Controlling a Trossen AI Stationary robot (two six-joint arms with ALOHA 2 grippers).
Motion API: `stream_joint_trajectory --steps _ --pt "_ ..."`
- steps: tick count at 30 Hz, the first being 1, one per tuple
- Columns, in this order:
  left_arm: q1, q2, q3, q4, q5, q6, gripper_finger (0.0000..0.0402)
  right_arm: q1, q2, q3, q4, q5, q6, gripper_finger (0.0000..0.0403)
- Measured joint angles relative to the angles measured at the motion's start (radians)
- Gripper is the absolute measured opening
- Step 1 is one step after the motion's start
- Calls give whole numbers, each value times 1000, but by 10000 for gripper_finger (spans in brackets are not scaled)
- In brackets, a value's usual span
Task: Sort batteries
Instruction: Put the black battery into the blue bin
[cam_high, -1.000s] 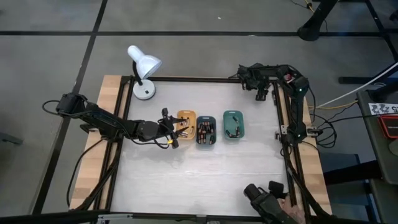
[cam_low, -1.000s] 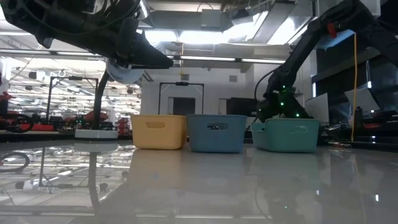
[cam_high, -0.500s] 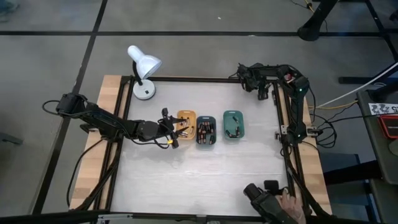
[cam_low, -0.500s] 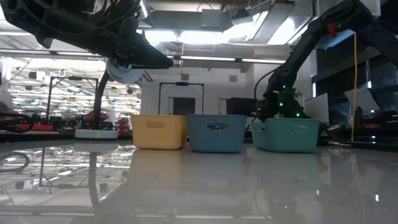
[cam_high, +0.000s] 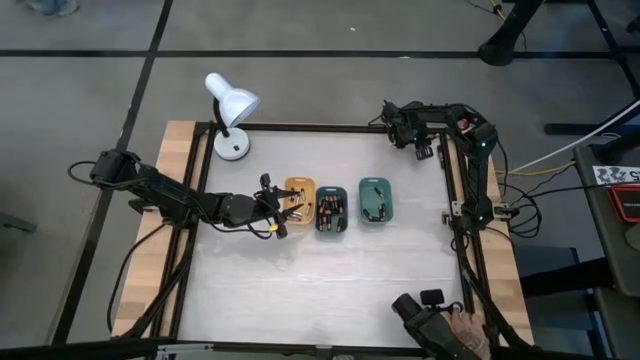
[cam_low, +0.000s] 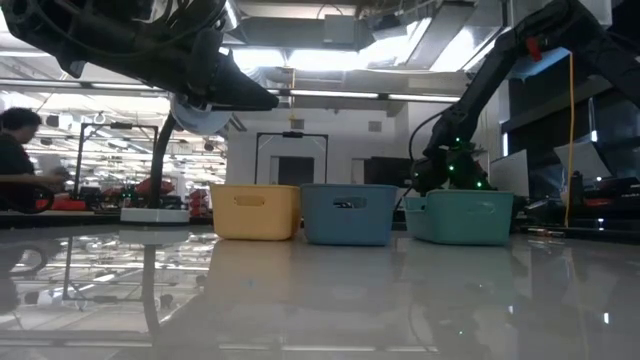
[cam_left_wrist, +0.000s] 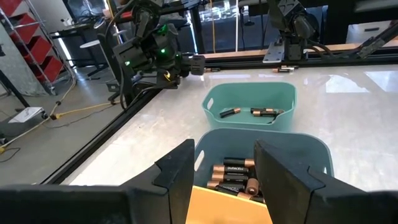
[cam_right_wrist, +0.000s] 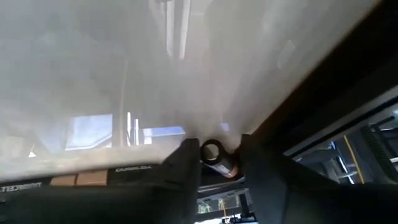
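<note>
A white desk lamp (cam_high: 230, 112) stands at the bench's (cam_high: 320, 290) eleven o'clock corner, well apart from three small trays set in a row near the middle: an orange tray (cam_high: 299, 195), a dark teal tray (cam_high: 332, 214) and a green tray (cam_high: 376, 200). From the low camera, the left arm hangs in front of the lamp and part of the ceiling, and a person (cam_low: 18, 160) shows far off at nine o'clock.

The high camera and the left wrist camera look into the trays: batteries (cam_left_wrist: 233, 174) lie heaped in the dark teal tray, and a few more batteries (cam_left_wrist: 252, 112) lie loose on the green tray's floor.

The left gripper (cam_high: 275, 210) hovers at the orange tray's nine o'clock edge, its fingers (cam_left_wrist: 177, 174) part open with nothing between them.

The right gripper (cam_high: 423, 150) sits at the bench's one o'clock corner by the frame rail. Only its own wrist camera shows its fingers (cam_right_wrist: 186, 163) closing around a single battery (cam_right_wrist: 217, 157), end-on, just above the bench surface.
</note>
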Motion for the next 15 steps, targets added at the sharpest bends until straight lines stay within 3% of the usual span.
stream_joint_trajectory --steps 8,15 --pt "0 0 0 -1 0 0 156 21 0 -3 -8 -12 66 8" --pt "0 0 0 -1 0 8 156 99 0 -3 -72 -26 111 4"
